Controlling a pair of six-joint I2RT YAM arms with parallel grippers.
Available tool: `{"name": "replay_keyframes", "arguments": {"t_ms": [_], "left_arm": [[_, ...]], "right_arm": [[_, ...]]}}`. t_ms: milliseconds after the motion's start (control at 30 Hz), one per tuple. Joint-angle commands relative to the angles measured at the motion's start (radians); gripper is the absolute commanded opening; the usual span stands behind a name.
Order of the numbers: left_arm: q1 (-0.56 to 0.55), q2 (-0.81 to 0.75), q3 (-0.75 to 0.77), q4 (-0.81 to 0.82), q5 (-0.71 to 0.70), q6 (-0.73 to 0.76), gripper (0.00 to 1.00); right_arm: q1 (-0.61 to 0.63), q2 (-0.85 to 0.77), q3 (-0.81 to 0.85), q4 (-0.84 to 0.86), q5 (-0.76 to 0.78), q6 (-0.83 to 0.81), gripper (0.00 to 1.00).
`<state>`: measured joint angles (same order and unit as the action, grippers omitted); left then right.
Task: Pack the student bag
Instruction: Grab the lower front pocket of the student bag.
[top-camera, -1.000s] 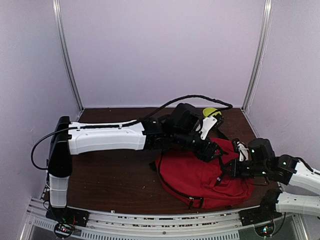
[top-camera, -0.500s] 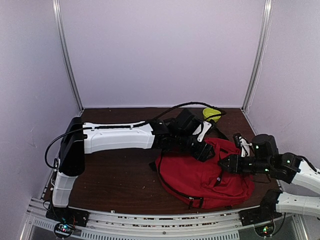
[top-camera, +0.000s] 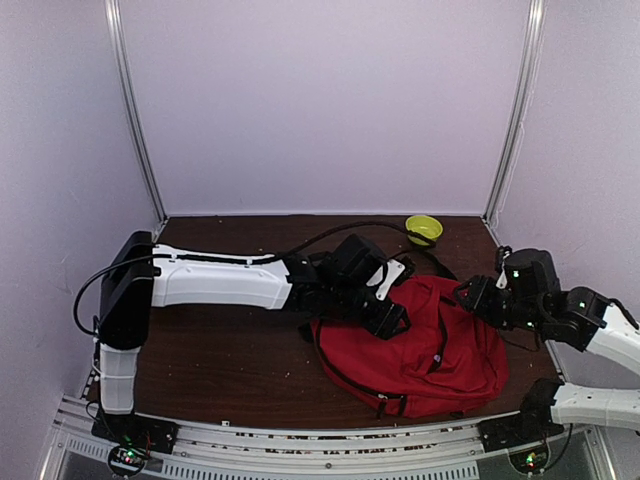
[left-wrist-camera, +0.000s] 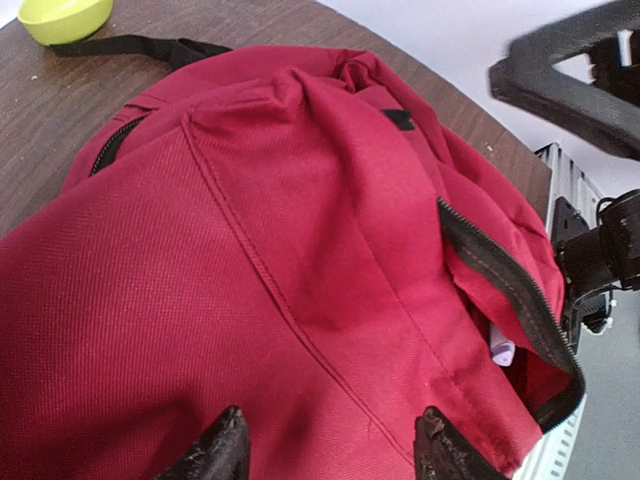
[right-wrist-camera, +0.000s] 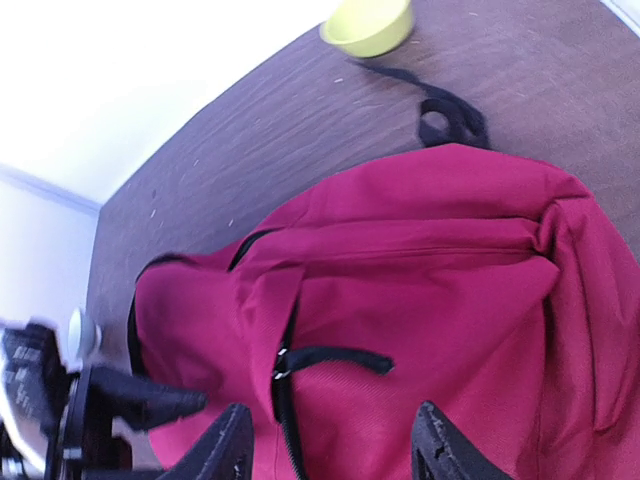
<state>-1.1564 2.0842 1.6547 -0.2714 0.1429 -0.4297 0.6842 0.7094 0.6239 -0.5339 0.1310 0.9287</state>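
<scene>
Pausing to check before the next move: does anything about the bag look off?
On the student bag, one zipper gapes open, and a small lilac item shows at the opening. Nothing else stands out.

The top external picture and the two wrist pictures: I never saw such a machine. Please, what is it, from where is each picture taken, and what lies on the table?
It is a robot: a white and black left arm and a right arm, fixed at the near edge of a dark brown wooden table. The wide picture comes from a fixed camera above and behind them. The other two come from small cameras on the wrists, so each shows its own two dark fingertips at the bottom edge. On the table lies a large red fabric backpack, with one black zipper partly open. Behind it stands a small yellow-green bowl. The left gripper and the right gripper are both open at the bag, one from each side, and hold nothing.
</scene>
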Motion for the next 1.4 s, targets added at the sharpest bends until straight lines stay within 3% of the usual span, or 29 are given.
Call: {"name": "replay_keyframes", "arguments": {"t_ms": [0, 167, 333, 667, 900, 1133, 1367], "left_arm": [[0.002, -0.061, -0.042, 0.100, 0.027, -0.013, 0.57], [0.003, -0.079, -0.098, 0.132, 0.025, -0.026, 0.57], [0.003, -0.093, -0.126, 0.139, 0.033, -0.019, 0.56], [0.003, -0.170, -0.249, 0.181, 0.021, -0.019, 0.56], [0.003, -0.175, -0.264, 0.193, 0.028, -0.027, 0.56], [0.004, -0.163, -0.233, 0.178, 0.030, -0.027, 0.56], [0.003, -0.149, -0.211, 0.170, 0.039, -0.035, 0.56]], "right_arm": [[-0.006, 0.024, -0.018, 0.037, 0.128, 0.257, 0.54], [-0.009, 0.029, -0.070, 0.131, 0.105, 0.371, 0.51], [-0.011, 0.045, -0.077, 0.152, 0.101, 0.366, 0.51], [-0.089, 0.078, -0.158, 0.332, -0.032, 0.016, 0.49], [-0.163, 0.104, -0.222, 0.544, -0.336, -0.268, 0.47], [-0.248, 0.115, -0.301, 0.661, -0.507, -0.302, 0.41], [-0.295, 0.110, -0.339, 0.693, -0.531, -0.311, 0.24]]}}
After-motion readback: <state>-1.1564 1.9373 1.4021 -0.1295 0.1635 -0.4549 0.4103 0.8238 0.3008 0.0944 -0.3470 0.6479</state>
